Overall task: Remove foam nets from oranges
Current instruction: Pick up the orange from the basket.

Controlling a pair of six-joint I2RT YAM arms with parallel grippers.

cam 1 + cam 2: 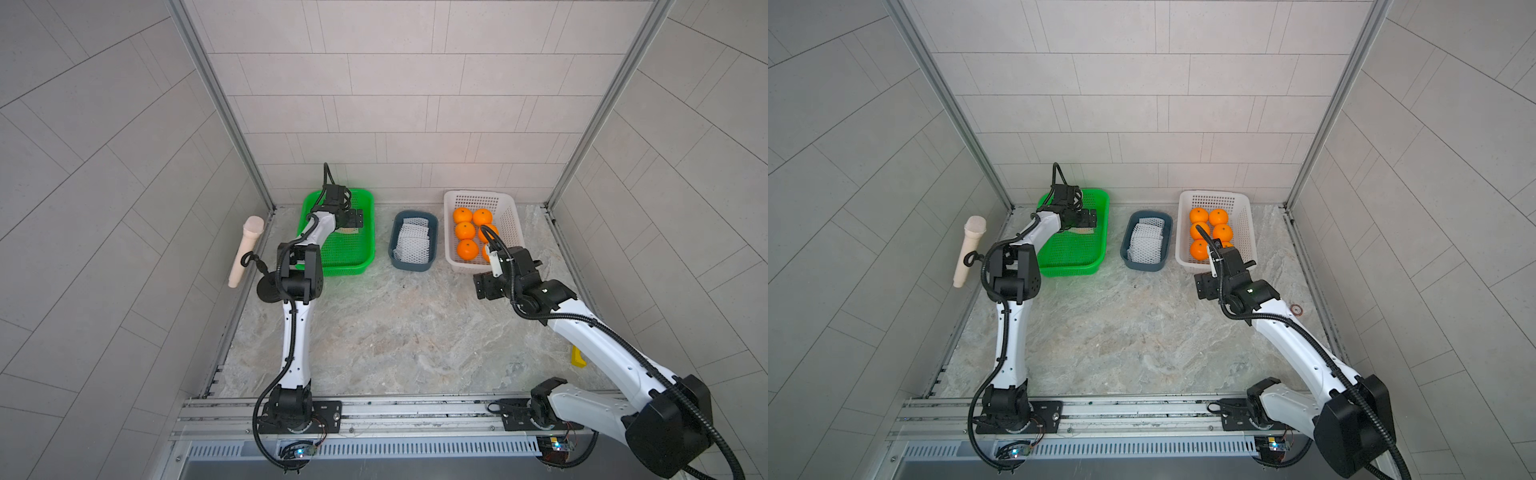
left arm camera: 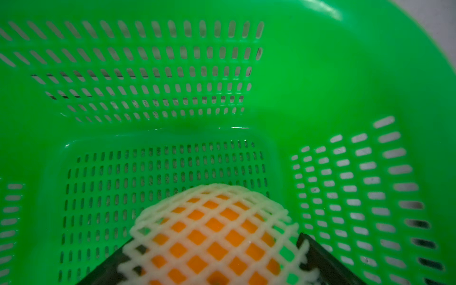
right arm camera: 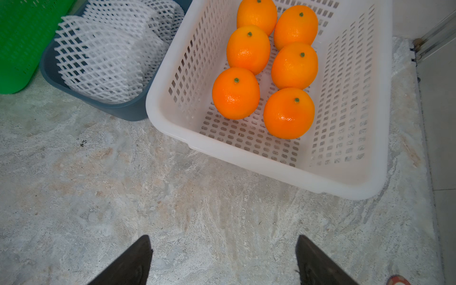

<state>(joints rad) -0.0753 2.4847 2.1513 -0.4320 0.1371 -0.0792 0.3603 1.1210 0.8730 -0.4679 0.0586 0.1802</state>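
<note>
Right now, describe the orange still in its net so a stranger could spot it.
Find the green perforated plastic basket by the back wall. Inside sits one round orange fruit. It alone wears a white diamond-mesh foam net; the six oranges in the white plastic basket are bare.

I am hovering my end effector (image 3: 223, 261) over the bare counter (image 3: 123, 185), its two dark fingers (image 3: 133, 264) standing wide apart with nothing between them. Ahead, six bare oranges (image 3: 288, 113) are sitting in two rows of three in the white basket (image 3: 271, 167). Just beside it, limp foam nets (image 3: 106, 56) are lying piled in a grey-blue tub (image 3: 128, 111), with a green basket (image 3: 22, 44) just beyond.
</note>
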